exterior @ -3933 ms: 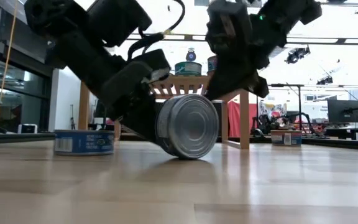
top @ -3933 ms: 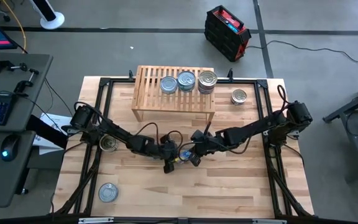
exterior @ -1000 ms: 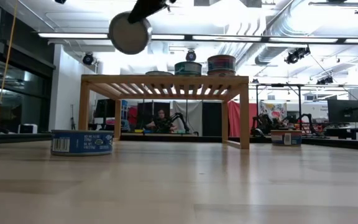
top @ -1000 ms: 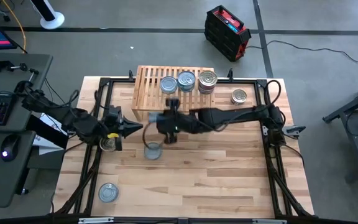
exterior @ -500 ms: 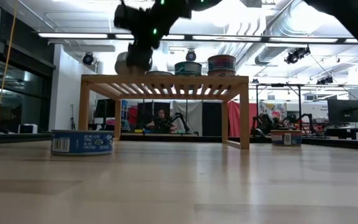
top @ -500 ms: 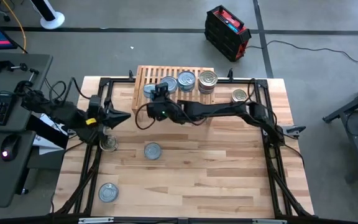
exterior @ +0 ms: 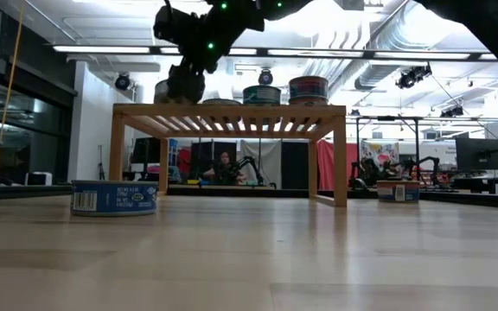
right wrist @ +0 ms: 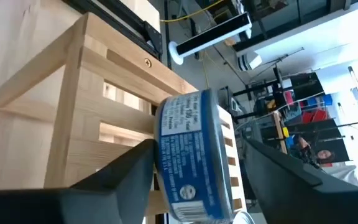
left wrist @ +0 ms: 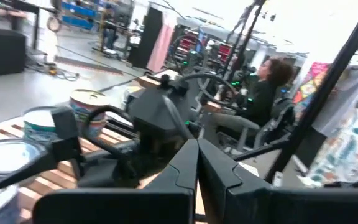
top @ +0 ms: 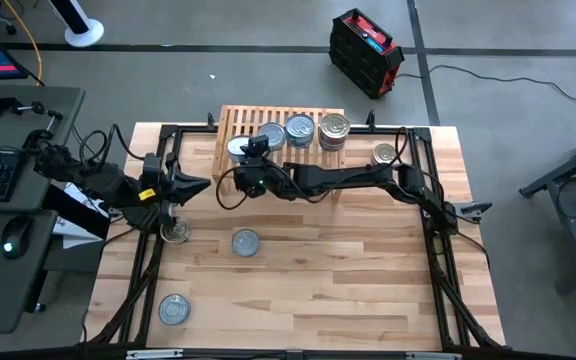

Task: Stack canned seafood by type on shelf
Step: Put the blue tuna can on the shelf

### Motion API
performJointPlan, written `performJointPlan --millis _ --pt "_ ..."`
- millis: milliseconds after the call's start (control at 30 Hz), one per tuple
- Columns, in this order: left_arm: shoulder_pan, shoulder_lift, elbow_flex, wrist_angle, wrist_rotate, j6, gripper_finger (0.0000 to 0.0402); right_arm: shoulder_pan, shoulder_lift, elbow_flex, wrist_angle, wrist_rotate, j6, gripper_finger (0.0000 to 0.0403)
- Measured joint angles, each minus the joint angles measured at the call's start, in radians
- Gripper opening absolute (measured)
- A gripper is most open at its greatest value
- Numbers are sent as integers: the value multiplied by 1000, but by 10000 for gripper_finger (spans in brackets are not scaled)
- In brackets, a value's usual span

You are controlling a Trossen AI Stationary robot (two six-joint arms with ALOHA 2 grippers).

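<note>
A tin [top: 174, 309] lies near the front left of the tabletop [top: 348, 290]. Farther back, one tin [top: 245, 242] sits near the middle and another [top: 175, 231] sits by the left edge. The left gripper [top: 202, 184] waits just behind that one, its fingers [left wrist: 194, 163] pressed together and holding nothing. Behind it stands the shelf [top: 230, 125]. The right gripper [top: 240, 150] reaches over the shelf's left end. Its fingers [right wrist: 126, 174] are spread on both sides of a blue tin [right wrist: 188, 155], which rests on the shelf. I cannot tell if they are touching the tin. More tins [top: 300, 128] sit in a row on the shelf. One tin [top: 384, 154] lies on the tabletop, right of the shelf.
</note>
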Motion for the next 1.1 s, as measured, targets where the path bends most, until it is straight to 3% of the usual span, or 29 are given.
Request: performJointPlan --millis 200,500,667,767,867,1000,1033,1100 --pt "0 0 0 -2 -75 3 1 -1 0 42 -99 -14 101 246" --pt "0 0 0 -14 -143 -4 1 -52 -1 262 -446 -231 397 247" --pt "36 37 1 -173 -194 -95 1 -54 -4 397 -687 -394 514 247" --pt "87 118 0 -289 -167 -226 1 -47 -66 344 -756 -422 547 237" --pt "147 218 -1 -317 -89 -277 1 -35 -126 332 -887 -392 599 190" --pt "257 324 -1 -250 -21 -194 1 -26 -193 332 -1068 -398 701 59" --pt "300 341 -1 -227 43 -171 1 -23 -205 331 -1109 -404 721 30" --pt "402 366 -1 -197 230 -145 1 -12 -232 329 -1188 -397 772 16"
